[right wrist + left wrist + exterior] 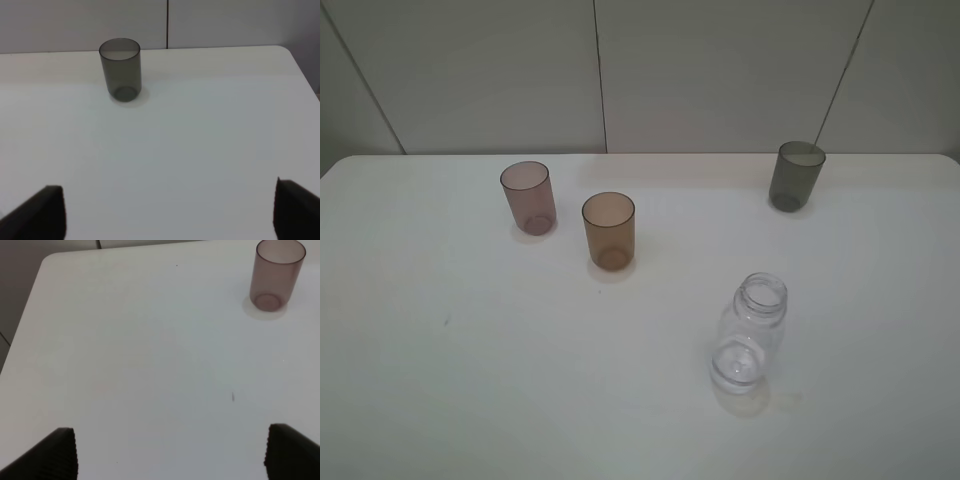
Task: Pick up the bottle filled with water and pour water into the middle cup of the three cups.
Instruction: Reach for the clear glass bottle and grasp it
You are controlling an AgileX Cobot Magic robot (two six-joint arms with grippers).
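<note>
The clear capless bottle [751, 333] stands upright on the white table [450, 400], right of centre, with a little water in its base. The amber-brown middle cup [609, 231] stands upright behind and left of it. The pinkish-mauve cup [528, 198] is further left; it also shows in the left wrist view [276, 274]. The dark grey cup [795, 176] stands at the back right and shows in the right wrist view [120, 70]. My left gripper [170, 452] is open over bare table. My right gripper [170, 212] is open over bare table. Neither gripper shows in the exterior view.
A grey panelled wall [620, 70] rises behind the table's back edge. The table's rounded back corners show in both wrist views. A small dark speck [446, 321] marks the tabletop at the left.
</note>
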